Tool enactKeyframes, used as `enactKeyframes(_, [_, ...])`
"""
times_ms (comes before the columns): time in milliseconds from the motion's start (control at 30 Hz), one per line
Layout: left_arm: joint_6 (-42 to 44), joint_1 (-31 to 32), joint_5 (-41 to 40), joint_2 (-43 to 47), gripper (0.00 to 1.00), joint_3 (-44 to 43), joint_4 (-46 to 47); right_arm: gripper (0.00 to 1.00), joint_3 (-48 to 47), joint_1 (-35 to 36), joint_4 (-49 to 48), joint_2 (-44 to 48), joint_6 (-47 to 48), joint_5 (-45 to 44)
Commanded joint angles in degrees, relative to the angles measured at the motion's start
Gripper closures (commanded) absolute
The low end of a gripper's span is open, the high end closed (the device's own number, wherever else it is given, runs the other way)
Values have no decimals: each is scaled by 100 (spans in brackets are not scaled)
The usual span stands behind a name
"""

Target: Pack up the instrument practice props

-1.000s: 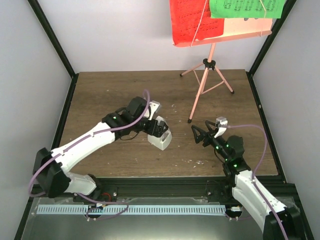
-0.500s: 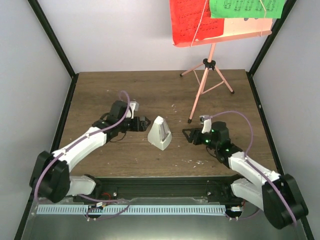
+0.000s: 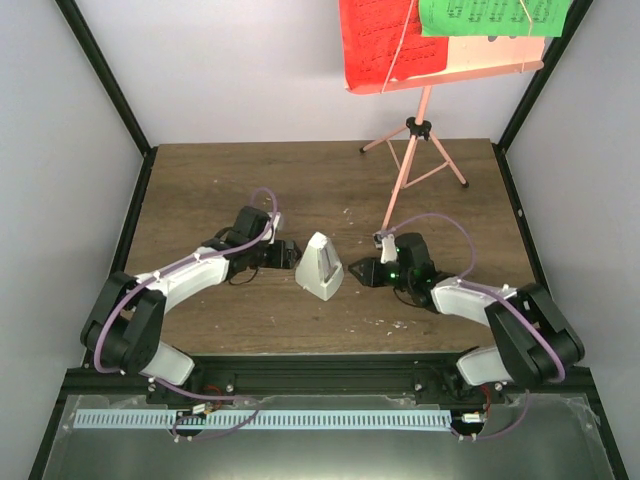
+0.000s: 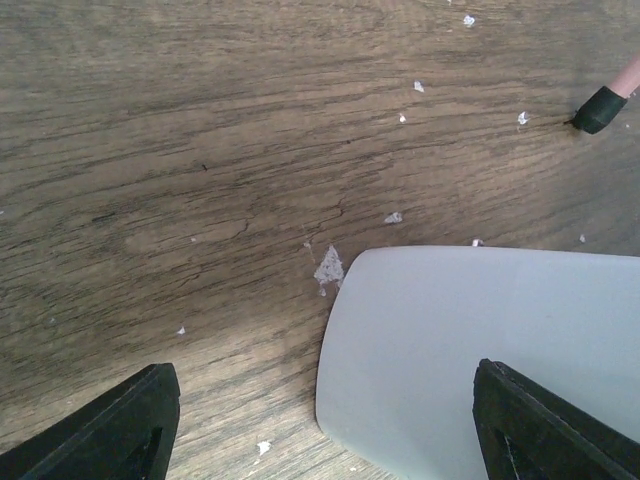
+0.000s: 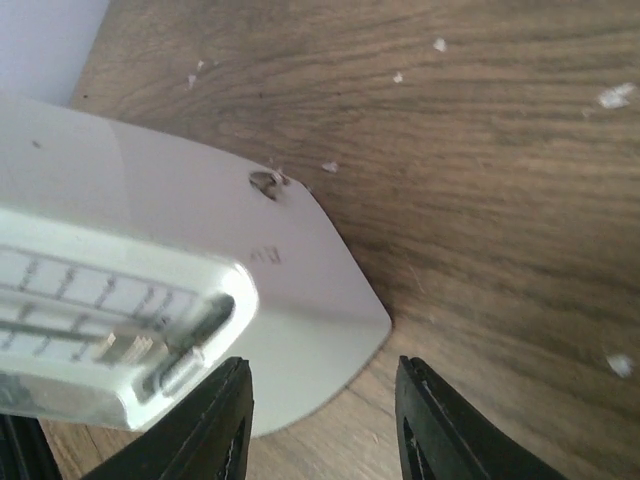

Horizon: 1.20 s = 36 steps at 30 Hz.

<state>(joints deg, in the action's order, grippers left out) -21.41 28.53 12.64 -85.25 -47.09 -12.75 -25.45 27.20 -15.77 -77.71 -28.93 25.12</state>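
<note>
While the white metronome (image 3: 320, 265) sits on the wooden table (image 3: 220, 180) between the two arms, the step in hand looks like a two-sided pickup of it. The left gripper (image 3: 290, 255) hangs low just beside its left flank with the jaws spread wide and nothing between them; its wrist view shows a smooth white side ahead of the fingers. The right gripper (image 3: 358, 272) is close at the other flank, jaws partly apart and holding nothing, with a corner of the white base just in front of the gap. To do this well, one arm should probably take the body while the other steadies it, since the sloped sides could slip out of a pinch. Gripping low near the base, square to a flat face, seems safest, and the clear cover should be spared any squeeze. The pink music stand (image 3: 420, 130) with its red page (image 3: 375, 40) and green page (image 3: 490, 15) stands well apart at the back right, not yet packed.
</note>
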Motion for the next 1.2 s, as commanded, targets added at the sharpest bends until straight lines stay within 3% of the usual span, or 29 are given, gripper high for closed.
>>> enactKeyframes(0, [146, -6, 125, 9, 19, 158, 284, 60, -527, 57, -161, -357, 166, 352])
enactKeyframes(333, [-216, 259, 407, 568, 20, 1037, 683, 56, -1014, 64, -285, -822, 223, 259])
enactKeyframes(533, [-189, 469, 334, 747, 20, 1151, 664, 44, -696, 64, -236, -336, 226, -556])
enactKeyframes(767, [-67, 544, 103, 1176, 22, 962, 150, 39, -204, 66, -98, 132, 112, -710])
enactKeyframes(967, [771, 762, 85, 2667, 18, -183, -1001, 33, 231, 49, -111, 941, 342, -907])
enactKeyframes(1067, [1882, 750, 1033, 2817, 5, -555, -1172, 27, 423, 40, -263, 1307, 476, -997])
enactKeyframes(1100, [2391, 757, 1518, 2728, 2, -658, -1336, 24, 467, 32, -299, 1405, 488, -1007])
enactKeyframes(1167, [2961, 753, 1740, 2492, 0, -772, -1522, 21, 534, 31, -340, 1565, 474, -962])
